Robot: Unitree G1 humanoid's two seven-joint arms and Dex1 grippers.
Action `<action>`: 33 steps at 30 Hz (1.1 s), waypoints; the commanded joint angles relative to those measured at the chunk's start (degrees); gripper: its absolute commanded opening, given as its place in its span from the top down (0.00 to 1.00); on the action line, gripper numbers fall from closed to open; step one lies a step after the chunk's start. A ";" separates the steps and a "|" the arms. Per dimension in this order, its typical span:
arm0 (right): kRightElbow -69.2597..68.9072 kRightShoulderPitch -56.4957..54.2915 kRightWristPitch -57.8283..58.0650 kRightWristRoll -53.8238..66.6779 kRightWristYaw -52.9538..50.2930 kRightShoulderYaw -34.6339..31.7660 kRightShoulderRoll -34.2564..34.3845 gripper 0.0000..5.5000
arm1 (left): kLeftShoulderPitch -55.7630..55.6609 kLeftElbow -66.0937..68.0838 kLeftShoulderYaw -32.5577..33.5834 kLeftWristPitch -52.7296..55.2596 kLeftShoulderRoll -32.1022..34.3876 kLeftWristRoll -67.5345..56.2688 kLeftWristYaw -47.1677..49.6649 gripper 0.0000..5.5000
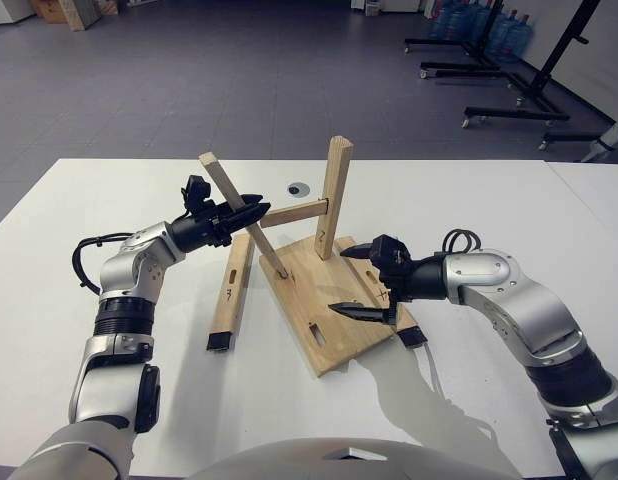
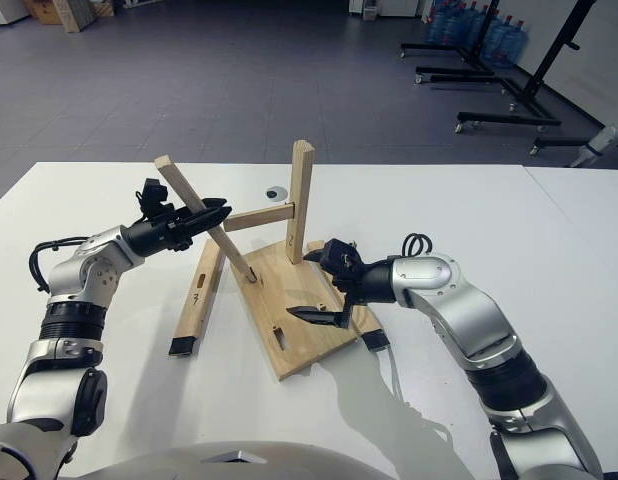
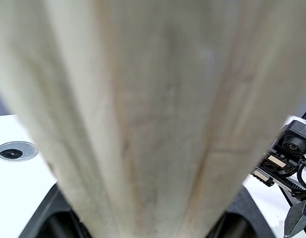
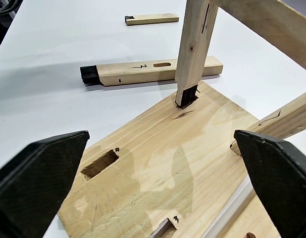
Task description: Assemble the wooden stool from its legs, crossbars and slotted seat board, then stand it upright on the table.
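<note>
Clamping the slanted leg (image 1: 226, 185) mid-length: left pincer (image 1: 251, 212), clenched. Crossbar (image 1: 294, 211) just past its tips, joined to upright leg (image 1: 336, 190). Loose leg (image 1: 231, 290) flat on table (image 1: 489, 200) beneath it. Right pincer (image 1: 361, 282): released, fingers spread over seat board (image 1: 304, 300) directly below.

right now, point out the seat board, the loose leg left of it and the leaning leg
seat board (image 1: 304, 297), left eye view, bare wood mid-board
loose leg (image 1: 227, 305), left eye view, middle of its length
leaning leg (image 1: 270, 252), left eye view, lower stretch
</note>
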 commanded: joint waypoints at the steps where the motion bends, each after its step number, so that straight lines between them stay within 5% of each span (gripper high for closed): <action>1: -0.66 0.31 0.66 0.31 -0.22 0.44 -0.02 0.02 | -0.51 0.14 -1.12 -0.98 0.88 1.63 0.17 0.63; 33: -0.97 0.34 0.94 0.47 -0.54 0.66 0.23 0.02 | 1.45 -2.15 -5.59 -4.40 3.12 5.49 -1.56 0.63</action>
